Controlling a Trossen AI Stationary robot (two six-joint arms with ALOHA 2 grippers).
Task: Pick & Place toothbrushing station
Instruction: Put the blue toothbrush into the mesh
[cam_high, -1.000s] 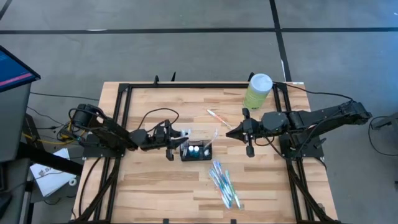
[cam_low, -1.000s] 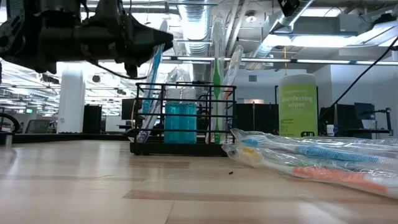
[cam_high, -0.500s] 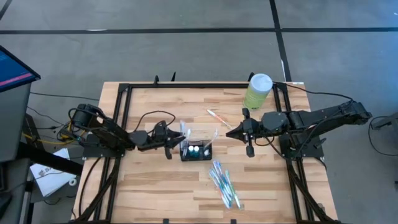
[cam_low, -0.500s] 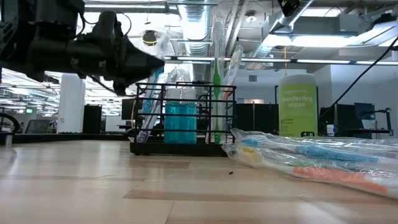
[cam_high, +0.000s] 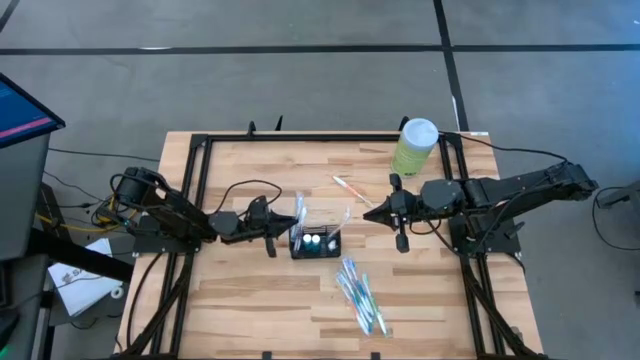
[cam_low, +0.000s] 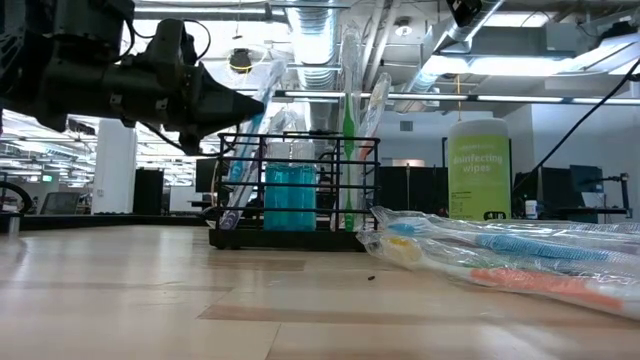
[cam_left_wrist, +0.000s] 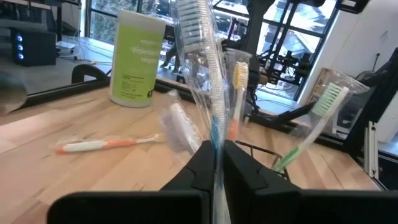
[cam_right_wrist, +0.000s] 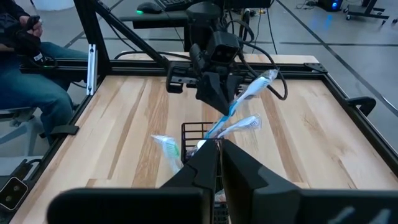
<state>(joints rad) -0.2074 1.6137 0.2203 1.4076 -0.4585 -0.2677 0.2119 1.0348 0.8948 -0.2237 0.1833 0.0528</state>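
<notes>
We see the left gripper (cam_left_wrist: 217, 163) pinched tight on a wrapped blue toothbrush (cam_left_wrist: 200, 37), whose lower end sits in the black wire holder (cam_high: 315, 242) just beside those fingers, mid-table. The right gripper (cam_high: 371, 211) hangs on the holder's other side, near it but not touching, fingers pressed together on nothing. A green wipes canister (cam_high: 414, 146) stands at the back, and more wrapped toothbrushes (cam_high: 361, 294) lie in front.

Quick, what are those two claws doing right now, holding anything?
Left gripper: jaws closed on a wrapped blue toothbrush standing in the black holder.
Right gripper: jaws closed, holding nothing visible.
</notes>
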